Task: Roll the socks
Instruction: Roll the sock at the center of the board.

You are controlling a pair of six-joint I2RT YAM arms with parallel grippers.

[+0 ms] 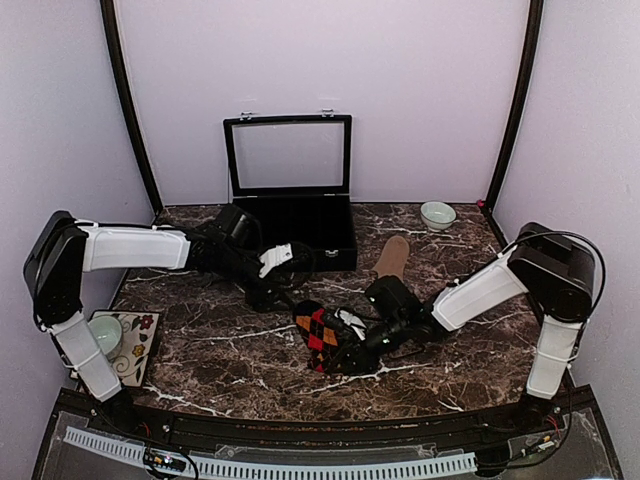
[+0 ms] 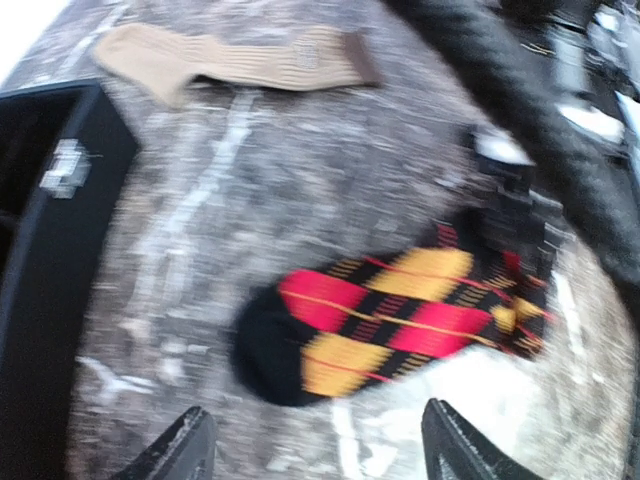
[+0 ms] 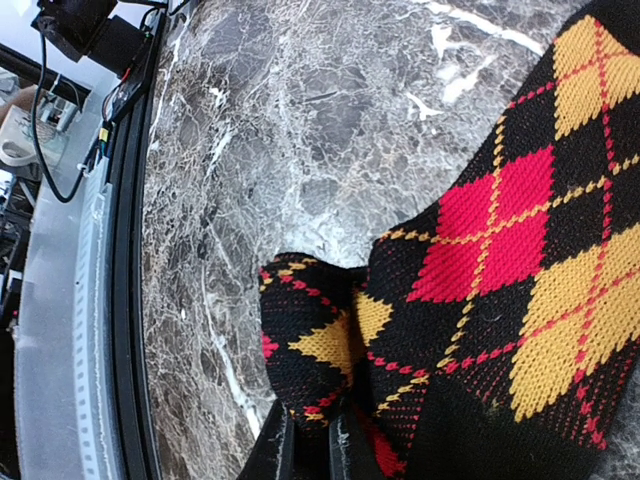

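The black argyle sock (image 1: 318, 335) with red, orange and yellow diamonds lies on the marble just right of centre. My right gripper (image 1: 350, 352) is shut on a folded end of it. In the right wrist view the fingers (image 3: 318, 445) pinch a bunched fold of the argyle sock (image 3: 500, 250). My left gripper (image 1: 288, 293) hovers just up-left of that sock, open and holding nothing. In the blurred left wrist view its gripper (image 2: 315, 428) stands short of the black toe of the argyle sock (image 2: 400, 320). The tan sock (image 1: 392, 257) lies flat farther back; the left wrist view shows this tan sock (image 2: 240, 60) too.
A black case (image 1: 300, 235) with its glass lid raised stands at the back centre, close to my left arm. A small pale bowl (image 1: 437, 214) sits at the back right. A cup (image 1: 108, 335) rests on a patterned tile at the left edge. The table's front edge (image 3: 130, 300) is near the right gripper.
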